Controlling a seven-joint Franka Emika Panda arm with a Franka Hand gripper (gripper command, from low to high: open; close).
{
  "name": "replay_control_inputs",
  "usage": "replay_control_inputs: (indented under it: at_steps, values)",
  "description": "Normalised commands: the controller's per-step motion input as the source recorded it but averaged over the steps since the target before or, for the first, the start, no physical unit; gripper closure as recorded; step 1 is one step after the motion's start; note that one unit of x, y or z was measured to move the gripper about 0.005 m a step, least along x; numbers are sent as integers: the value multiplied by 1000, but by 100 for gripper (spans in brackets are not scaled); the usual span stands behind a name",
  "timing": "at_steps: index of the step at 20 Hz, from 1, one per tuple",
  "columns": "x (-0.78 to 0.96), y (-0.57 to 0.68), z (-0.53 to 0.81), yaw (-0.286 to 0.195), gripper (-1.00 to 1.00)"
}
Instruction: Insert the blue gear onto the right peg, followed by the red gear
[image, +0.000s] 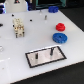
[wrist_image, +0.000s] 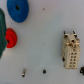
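Gripper: partly in view, state cannot be told. Flat round bright-blue plastic gear (image: 60, 37): on white surface (image: 15, 55), beyond grey black-edged peg plate (image: 46, 56), beside smaller red gear (image: 60, 27). Likely light, rigid; grasp at outer rim.

**Bright but super soft, tiny low-res frames**

Evenly lit from overhead, washing the white table (image: 15, 60) nearly featureless. Short soft shadows under the blue gear (image: 60, 37) and red gear (image: 60, 27). Heavily pixelated throughout, edges mushy. Wrist view blurrier still, with smeared outlines and a dark out-of-focus blob at one edge.
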Motion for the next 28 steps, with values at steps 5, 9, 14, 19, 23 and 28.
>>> replay_control_inputs:
  at_steps: [5,9,14,19,23,28]
  values:
    - [-355,610,-130,0,-100]
    - [-315,628,-186,0,-100]
    - [-165,510,-389,0,-100]
    - [-146,420,-455,0,-100]
    - [-116,361,-502,0,-100]
    - [-91,140,-523,0,-100]
